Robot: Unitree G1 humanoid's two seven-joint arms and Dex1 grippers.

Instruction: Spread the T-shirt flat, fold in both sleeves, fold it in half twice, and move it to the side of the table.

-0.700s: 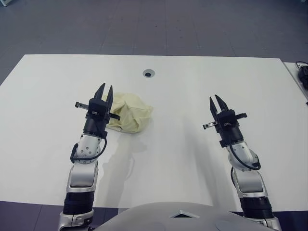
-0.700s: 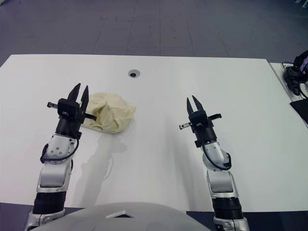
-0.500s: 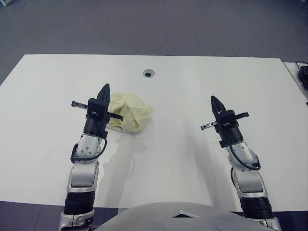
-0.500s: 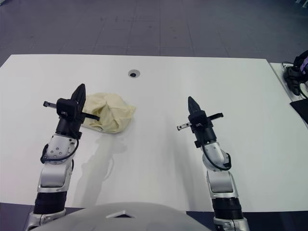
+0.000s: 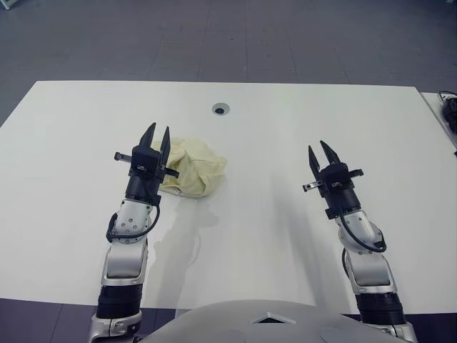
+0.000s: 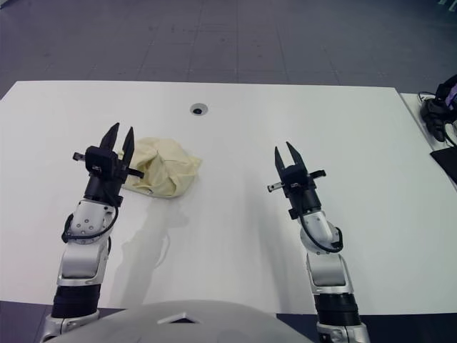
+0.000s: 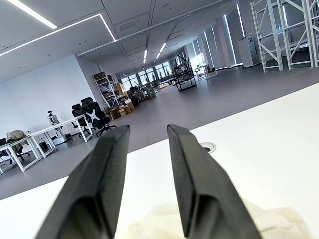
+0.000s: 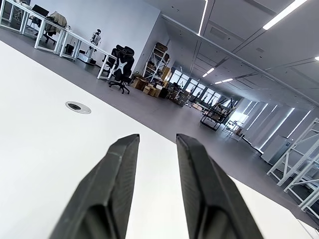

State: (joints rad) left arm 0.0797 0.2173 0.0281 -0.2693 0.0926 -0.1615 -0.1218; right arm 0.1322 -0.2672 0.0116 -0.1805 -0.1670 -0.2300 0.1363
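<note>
Lying bunched on the white counter (image 5: 271,128), the cream T-shirt (image 5: 194,168) sits left of centre in the eye views. The left claw (image 5: 158,130) is parted and empty just beside it, and the right claw (image 5: 316,148) is parted and empty, well apart. The left wrist view shows spread fingers above the cloth. The right wrist view shows spread fingers over the counter.

The left gripper (image 7: 147,132) — its two dark jaws parted — hangs above the crumpled cream T-shirt (image 7: 276,224) on the white table (image 7: 259,144), a round cable hole (image 7: 206,147) near the far edge.
</note>
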